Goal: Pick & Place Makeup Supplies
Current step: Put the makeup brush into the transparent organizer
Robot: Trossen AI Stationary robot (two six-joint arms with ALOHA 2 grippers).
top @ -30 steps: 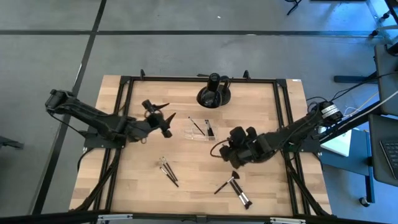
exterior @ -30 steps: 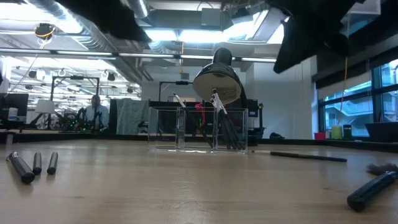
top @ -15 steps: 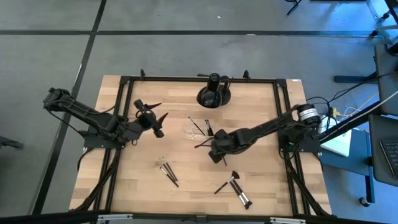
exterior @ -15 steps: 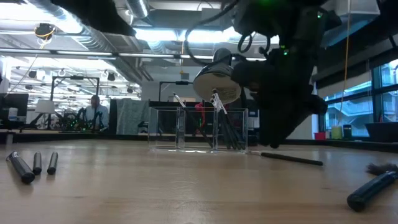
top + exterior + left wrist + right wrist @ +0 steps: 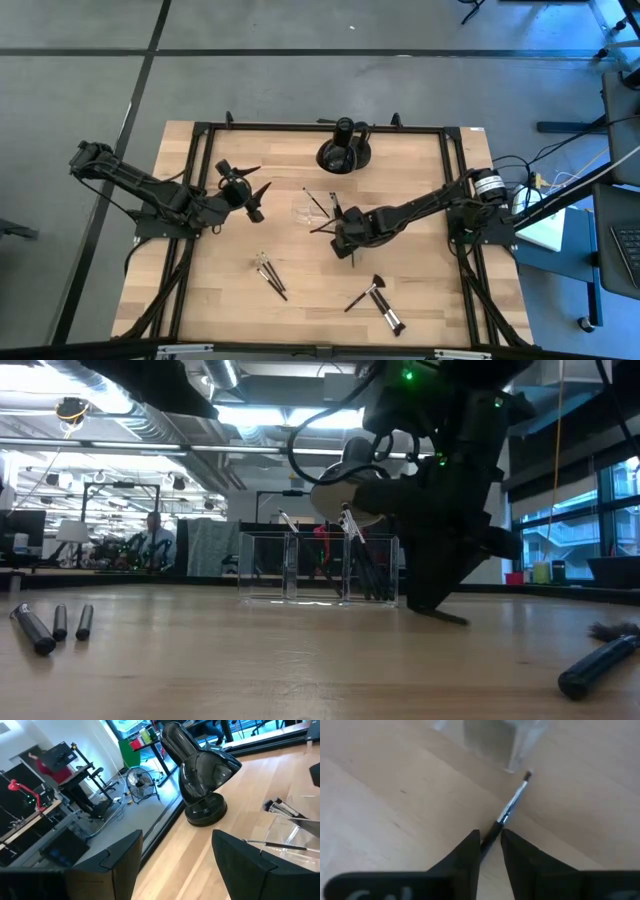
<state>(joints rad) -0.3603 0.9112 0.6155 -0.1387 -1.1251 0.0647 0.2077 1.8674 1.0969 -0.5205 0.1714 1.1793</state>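
The right hand is down on the desk with its fingers closing around a thin brush just beside the tray, and it could slip out

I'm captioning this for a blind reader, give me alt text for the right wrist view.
The right gripper is closing around the dark handle of a thin makeup brush lying on the wooden table; its small tip points toward the corner of a clear organiser tray.
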